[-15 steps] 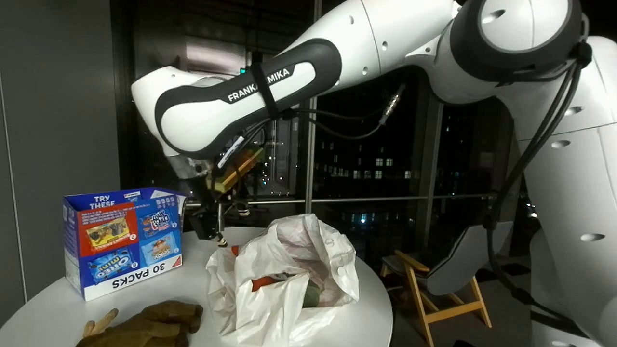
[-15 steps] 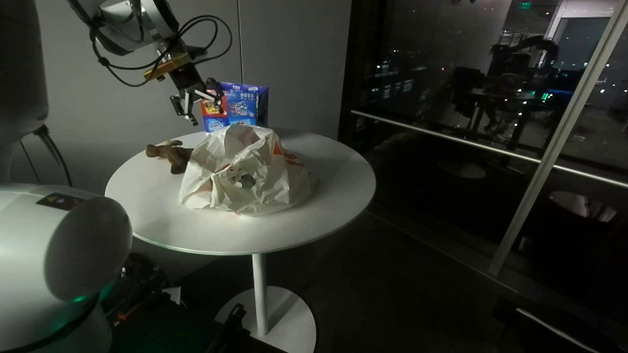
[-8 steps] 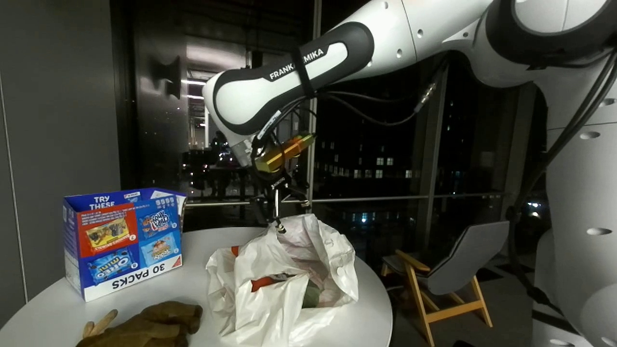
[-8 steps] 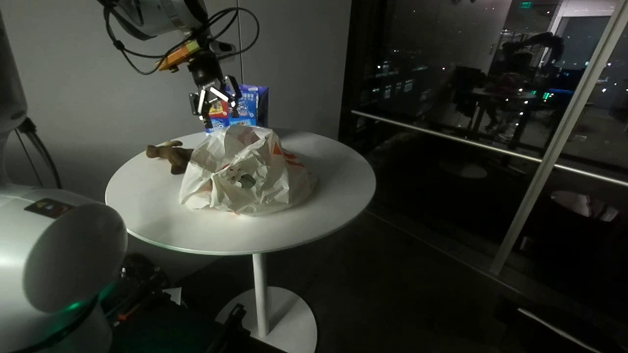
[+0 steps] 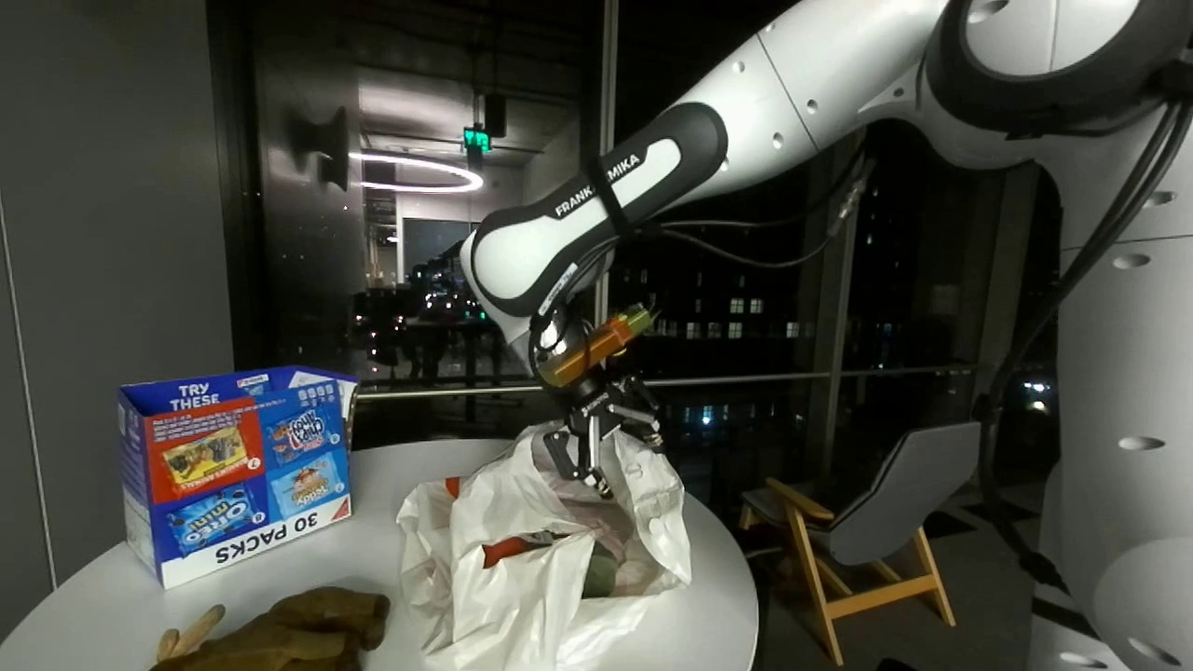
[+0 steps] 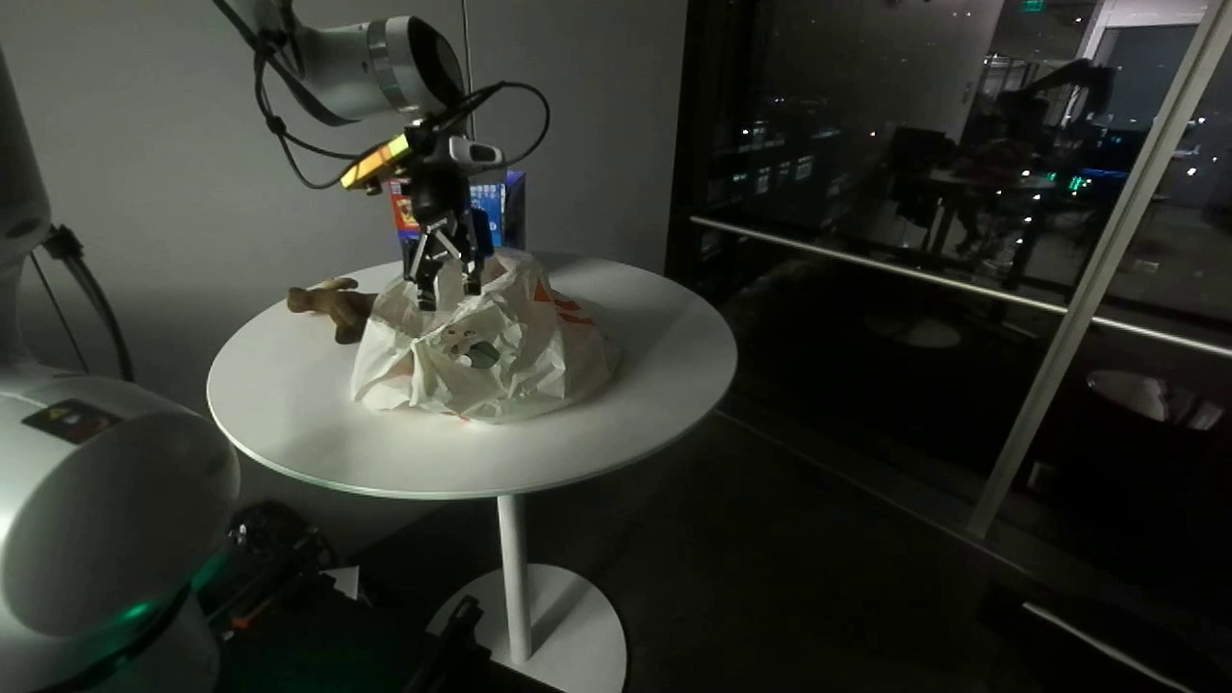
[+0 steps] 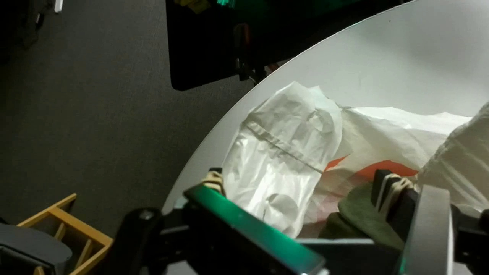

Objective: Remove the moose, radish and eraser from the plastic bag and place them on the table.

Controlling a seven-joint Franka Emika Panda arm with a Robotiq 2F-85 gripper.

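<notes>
The moose [image 5: 284,629], floppy and brown, lies on the white round table [image 6: 635,395] beside the wrinkled white plastic bag [image 5: 522,568]. Above the mouth of that bag hangs my gripper [image 5: 626,463], its fingers wide apart and nothing between them. In the wrist view, a dark green soft thing [image 7: 365,210] shows inside the bag, below the right finger [image 7: 393,194]; I cannot tell whether it belongs to the radish. The eraser is hidden or out of view. Whether the fingertips touch the plastic is unclear.
A blue printed carton [image 5: 252,485] stands upright on the table behind the moose, near the bag. The table's round edge [image 7: 214,130] passes close to the bag in the wrist view. A grey chair [image 5: 895,503] stands on the floor beyond the table.
My gripper has travelled from beside the carton to over the bag and come down to its mouth, open throughout. The moose, bag and carton have stayed where they were.
</notes>
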